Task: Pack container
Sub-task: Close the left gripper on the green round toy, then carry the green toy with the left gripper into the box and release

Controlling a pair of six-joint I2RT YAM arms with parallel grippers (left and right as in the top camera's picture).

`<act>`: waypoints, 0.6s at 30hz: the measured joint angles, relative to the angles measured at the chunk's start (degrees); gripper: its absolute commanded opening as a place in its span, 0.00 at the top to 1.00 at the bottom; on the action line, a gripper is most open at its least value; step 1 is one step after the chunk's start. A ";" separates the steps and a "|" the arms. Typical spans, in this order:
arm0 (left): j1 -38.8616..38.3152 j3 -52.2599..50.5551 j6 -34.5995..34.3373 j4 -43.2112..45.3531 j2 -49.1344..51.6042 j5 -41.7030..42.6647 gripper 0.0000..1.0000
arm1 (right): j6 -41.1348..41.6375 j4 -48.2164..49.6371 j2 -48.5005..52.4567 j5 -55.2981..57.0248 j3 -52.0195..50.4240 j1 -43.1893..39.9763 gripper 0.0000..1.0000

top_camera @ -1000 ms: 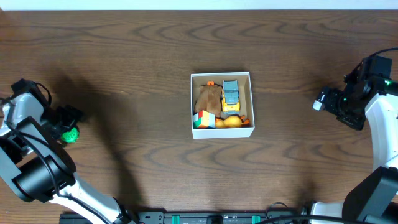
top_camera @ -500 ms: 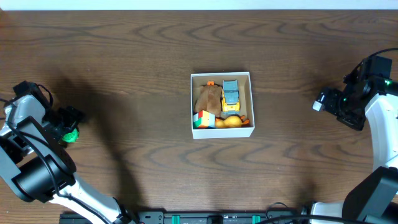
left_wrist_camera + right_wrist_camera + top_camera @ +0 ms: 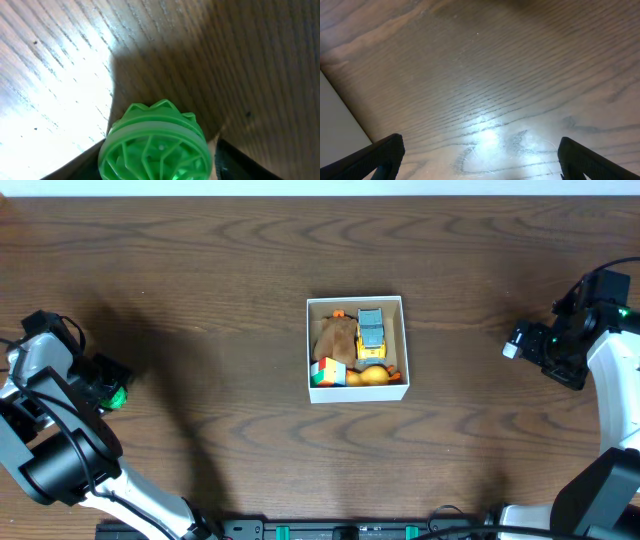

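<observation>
The container [image 3: 358,392], a small square box with white walls and a tan inside, sits mid-table. It holds a yellow and grey toy truck [image 3: 371,330], a brown toy [image 3: 336,338], a colourful cube [image 3: 327,370] and an orange round toy [image 3: 372,376]. My left gripper [image 3: 110,386] is at the far left edge, closing on a green ribbed ball [image 3: 118,396]. In the left wrist view the ball [image 3: 157,145] fills the space between the fingers, just above the wood. My right gripper [image 3: 524,342] is open and empty at the far right, with only bare table between its fingers [image 3: 480,160].
The brown wooden table [image 3: 220,300] surrounds the container on all sides. A pale strip [image 3: 337,115] shows at the left of the right wrist view. Both arm bases stand at the table's near edge.
The left gripper has closed in over the green ball, which now shows less in the overhead view and sits slightly further right. The right arm and container have not moved.
</observation>
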 measured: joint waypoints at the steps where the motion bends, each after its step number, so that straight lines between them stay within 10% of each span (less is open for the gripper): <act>1: 0.00 0.00 0.09 -0.02 0.00 0.00 0.43 | 0.00 0.00 0.00 0.00 0.00 0.00 0.01; 18: 0.00 0.00 0.26 -0.26 -0.02 0.04 0.88 | -0.02 0.00 0.00 0.00 0.00 0.00 0.01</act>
